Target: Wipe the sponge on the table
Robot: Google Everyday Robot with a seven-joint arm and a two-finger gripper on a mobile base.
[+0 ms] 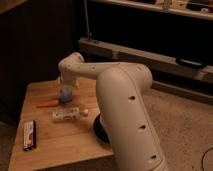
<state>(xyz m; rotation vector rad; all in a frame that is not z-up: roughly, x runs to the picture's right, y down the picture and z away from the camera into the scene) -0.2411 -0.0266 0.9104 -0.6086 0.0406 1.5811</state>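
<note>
Honey-coloured wooden plank table (70, 141), low, square, at left of camera view. Small blue-grey rounded sponge (65, 93) on far part of tabletop, resting on wood. Two-finger gripper (62, 80) at end of bulky white robot arm (122, 100), right above sponge, jaws spread wide, pinching nothing. Cannot tell if touching sponge. Thin orange-red item (46, 104) just beside sponge, front-left. White tube-shaped bottle (66, 114) lying flat nearer front. Black bowl (98, 129) at right, partly hidden by arm. Flat black-and-white packet (30, 135) near left front edge.

Rounded blue-grey sponge (65, 93) on light wooden table (64, 139), just below the tool (63, 83)
</note>
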